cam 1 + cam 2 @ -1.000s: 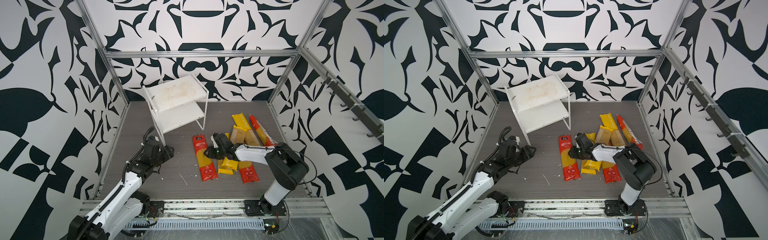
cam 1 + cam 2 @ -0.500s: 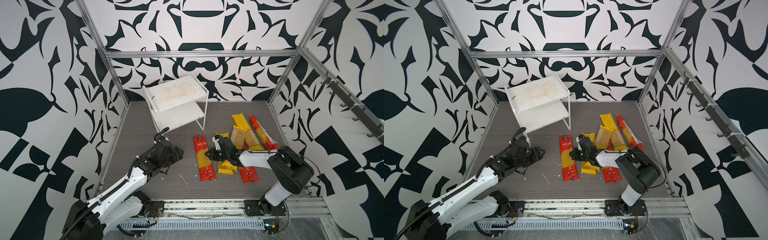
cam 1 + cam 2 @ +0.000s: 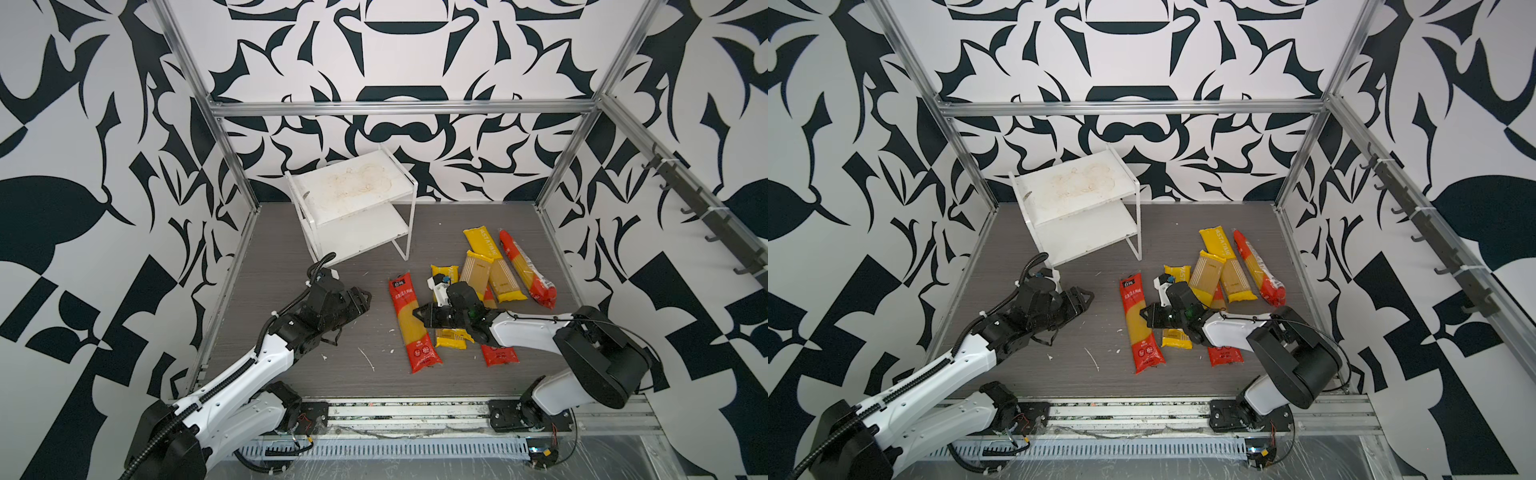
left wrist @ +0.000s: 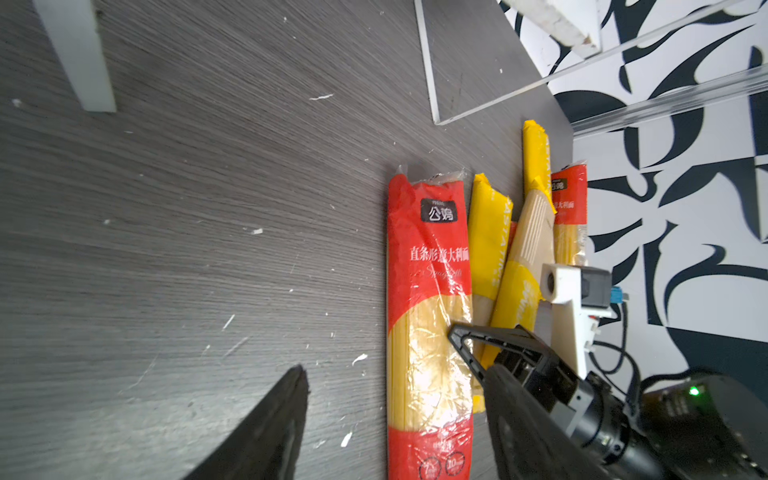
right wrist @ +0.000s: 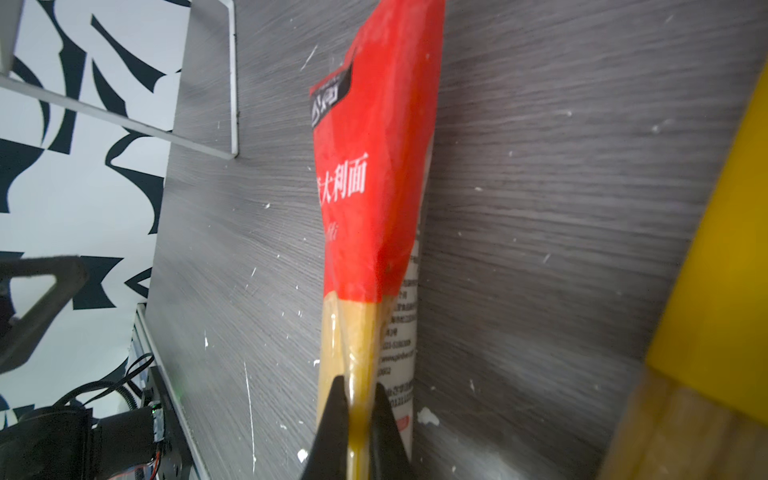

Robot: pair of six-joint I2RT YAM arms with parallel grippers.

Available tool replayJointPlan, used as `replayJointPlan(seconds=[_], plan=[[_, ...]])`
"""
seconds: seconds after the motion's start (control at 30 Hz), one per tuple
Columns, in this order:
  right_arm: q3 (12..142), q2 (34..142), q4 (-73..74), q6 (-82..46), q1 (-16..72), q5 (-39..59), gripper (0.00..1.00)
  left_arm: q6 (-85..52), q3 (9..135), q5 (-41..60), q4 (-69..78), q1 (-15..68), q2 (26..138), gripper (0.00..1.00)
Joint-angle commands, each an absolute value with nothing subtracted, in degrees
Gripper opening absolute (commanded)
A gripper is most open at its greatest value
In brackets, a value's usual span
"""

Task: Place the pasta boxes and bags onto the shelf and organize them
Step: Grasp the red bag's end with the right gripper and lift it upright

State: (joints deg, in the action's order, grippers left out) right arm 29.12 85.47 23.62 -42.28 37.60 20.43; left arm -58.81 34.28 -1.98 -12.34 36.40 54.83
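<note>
A red pasta bag [image 3: 402, 293] [image 3: 1133, 303] with a clear middle lies on the grey floor, in front of the shelf [image 3: 332, 199] [image 3: 1054, 195]. My right gripper [image 3: 420, 312] [image 3: 1147, 311] [image 5: 359, 399] is shut on that bag's [image 5: 374, 166] long edge at its clear middle. My left gripper [image 3: 365, 299] [image 3: 1088, 297] [image 4: 395, 370] stands open to the bag's left, a little apart from it. In the left wrist view the bag [image 4: 428, 270] runs between the open fingers. Both boards of the white two-tier shelf are bare.
Right of the held bag lies a loose heap: yellow packs [image 3: 482, 249] [image 3: 476, 274] [image 3: 451, 338], a red bag [image 3: 528, 270] by the right wall and another red bag [image 3: 500, 355] under my right arm. White crumbs dot the floor.
My left arm has swung right toward the red bag and its jaws have widened. My right gripper has closed onto the bag's edge.
</note>
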Motion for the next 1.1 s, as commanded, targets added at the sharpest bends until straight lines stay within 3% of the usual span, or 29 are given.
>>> replayJointPlan(seconds=[0.0,0.7,1.07], plan=[[29.28,82.15,34.06,-40.78,37.88,22.10,0.00,-59.99,36.03,-1.82,-9.74,36.56,53.94,0.74],[30.87,73.98,40.83,-43.86,37.88,24.79,0.00,-59.60,34.67,5.37,4.51,34.75,55.59,0.80],[37.09,67.79,39.36,-45.66,37.88,27.69,0.00,-58.56,36.48,15.35,15.64,34.10,60.62,0.92]])
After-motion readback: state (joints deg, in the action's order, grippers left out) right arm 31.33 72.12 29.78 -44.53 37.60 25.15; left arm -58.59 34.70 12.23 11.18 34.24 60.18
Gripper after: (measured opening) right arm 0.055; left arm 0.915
